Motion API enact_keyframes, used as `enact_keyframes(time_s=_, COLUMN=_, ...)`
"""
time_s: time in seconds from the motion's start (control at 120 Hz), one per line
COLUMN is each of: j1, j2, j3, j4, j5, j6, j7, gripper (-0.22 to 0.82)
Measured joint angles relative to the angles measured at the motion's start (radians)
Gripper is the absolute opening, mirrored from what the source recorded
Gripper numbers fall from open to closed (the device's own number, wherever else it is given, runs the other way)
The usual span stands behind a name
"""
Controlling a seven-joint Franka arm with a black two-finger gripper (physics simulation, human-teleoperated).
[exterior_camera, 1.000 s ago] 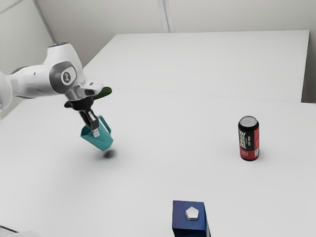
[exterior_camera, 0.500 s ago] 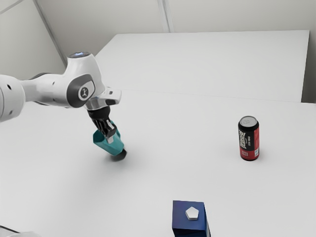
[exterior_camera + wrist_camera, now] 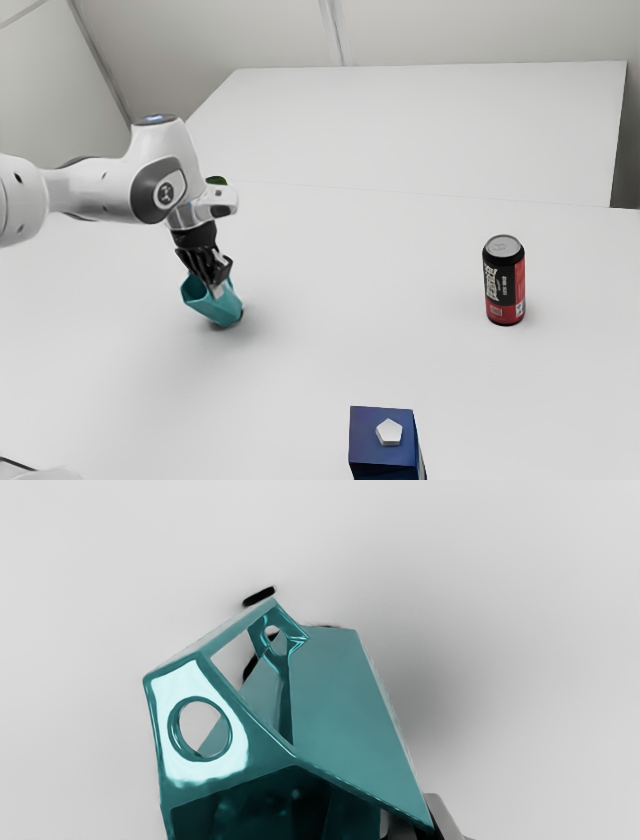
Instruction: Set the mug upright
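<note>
I have the mug (image 3: 222, 310) in my gripper (image 3: 213, 286), my jaws closed on its wall: in the wrist view one finger (image 3: 441, 814) lies along the outside, and the other reaches in through the mouth. So the grasp is made, and that part of the job I count as done. The mug is not upright, though. In the exterior view it leans, its mouth up toward the exterior view's left and its base down toward the exterior view's right, close over the table (image 3: 330, 350). Whether the base touches at one edge or hangs just clear, I cannot tell. As I judge it, I am somewhere in the middle: what remains is to take out the rest of the lean, bring the base flat down, and let go once it stands by itself. The can (image 3: 504, 280) and the blue box (image 3: 380, 440) stand well apart from it and should not hinder me.

The mug is teal and glossy, with flat, angular sides and a dark hollow at the mouth. Its handle (image 3: 225, 634) is an angular frame, its outer bar joined to the body by two arms, each with a round hole through it. A bright sheen sits on the arm nearer the mouth, and a soft shadow falls on the table beside the body
</note>
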Motion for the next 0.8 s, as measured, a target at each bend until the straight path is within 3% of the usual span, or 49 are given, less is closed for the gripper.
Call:
enact_keyframes(time_s=0.225, j1=0.000, j2=-0.013, j3=-0.016, j4=0.000, j5=-0.002, j6=0.002, j7=-0.025, gripper=0.14)
enact_keyframes(time_s=0.433, j1=0.007, j2=-0.088, j3=-0.030, j4=0.035, j5=-0.011, j6=-0.031, j7=-0.038, gripper=0.40)
enact_keyframes(time_s=0.658, j1=-0.023, j2=-0.077, j3=-0.032, j4=0.348, j5=-0.035, j6=-0.219, j7=-0.060, gripper=0.53)
enact_keyframes(time_s=0.708, j1=-0.070, j2=-0.074, j3=0.011, j4=0.403, j5=-0.034, j6=-0.255, j7=-0.071, gripper=0.55)
enact_keyframes(time_s=0.8, j1=-0.285, j2=-0.064, j3=0.206, j4=0.491, j5=-0.028, j6=-0.315, j7=-0.098, gripper=0.57)
